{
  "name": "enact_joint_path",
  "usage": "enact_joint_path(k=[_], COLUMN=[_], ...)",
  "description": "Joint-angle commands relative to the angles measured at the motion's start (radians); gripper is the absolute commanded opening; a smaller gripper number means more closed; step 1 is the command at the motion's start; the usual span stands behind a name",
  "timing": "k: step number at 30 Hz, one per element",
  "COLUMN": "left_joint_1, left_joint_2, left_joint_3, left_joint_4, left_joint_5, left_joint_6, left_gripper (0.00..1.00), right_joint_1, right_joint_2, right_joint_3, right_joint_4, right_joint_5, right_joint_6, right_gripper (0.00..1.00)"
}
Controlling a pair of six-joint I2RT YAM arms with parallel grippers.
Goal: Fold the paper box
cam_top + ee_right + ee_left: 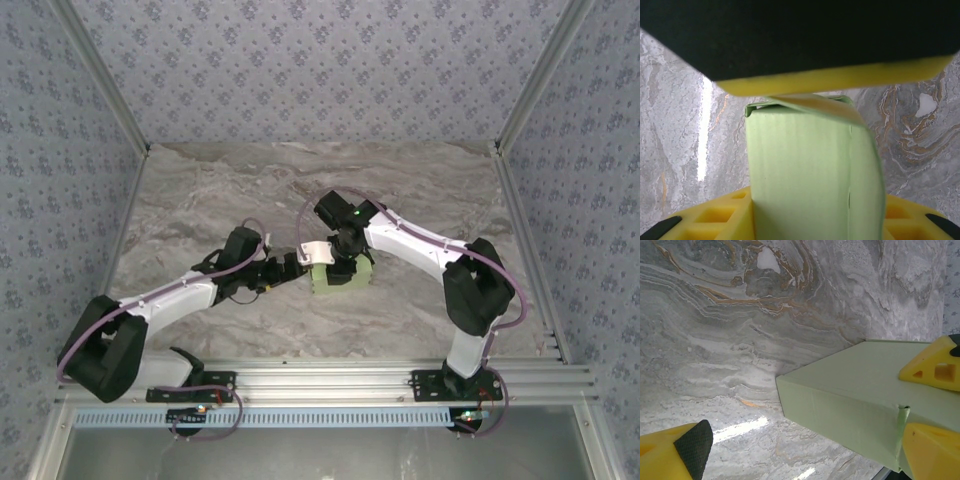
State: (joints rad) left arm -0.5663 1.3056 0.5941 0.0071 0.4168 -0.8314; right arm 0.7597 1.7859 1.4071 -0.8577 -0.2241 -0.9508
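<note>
On my top feed the paper box [340, 280] sat folded into a small block near the middle of the counter [200, 200], a touch toward 5 o'clock. The right gripper [345, 262] stood over it from the 12 o'clock side. The left gripper [292, 265] lay at its 9 o'clock side, close against it.

The right wrist feed showed the right gripper [815, 150] clamped on the box [805, 185]. The left gripper's black-padded finger [805, 40] pressed on a loose flap [840, 107] at the box's 12 o'clock end, and the right gripper's yellow fingers held the box at 8 and 4 o'clock. The flap curled over the 1 o'clock corner and was not flush.

On the left wrist feed the left gripper [802, 452] was spread wide and gripped nothing. 1 finger [675, 452] sat at 7 o'clock, apart from the box [855, 405]. The other [932, 452], at 5 o'clock, touched the box's near corner, where a small tab [902, 417] stuck out. Another yellow finger [935, 365] rested on the box's top face at 3 o'clock.
</note>
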Motion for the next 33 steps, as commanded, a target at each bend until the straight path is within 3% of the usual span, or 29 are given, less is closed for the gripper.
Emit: enact_joint_path(k=[1, 17, 21, 33], left_joint_1=[-0.017, -0.037, -0.047, -0.044], left_joint_2=[0.016, 0.076, 0.091, 0.064], left_joint_3=[0.007, 0.011, -0.002, -0.011], left_joint_4=[0.053, 0.098, 0.148, 0.077], left_joint_5=[0.037, 0.053, 0.048, -0.006], left_joint_6=[0.006, -0.037, -0.054, 0.025], left_gripper=[0.99, 0.99, 0.99, 0.99], right_joint_1=[-0.003, -0.004, 0.000, 0.015], right_joint_2=[0.014, 0.027, 0.017, -0.020], right_joint_3=[0.024, 0.011, -0.003, -0.086], right_joint_4=[-0.023, -0.006, -0.004, 0.047], right_joint_5=[0.003, -0.017, -0.010, 0.019], right_joint_6=[0.032, 0.062, 0.055, -0.011], right_gripper=[0.44, 0.48, 0.46, 0.37])
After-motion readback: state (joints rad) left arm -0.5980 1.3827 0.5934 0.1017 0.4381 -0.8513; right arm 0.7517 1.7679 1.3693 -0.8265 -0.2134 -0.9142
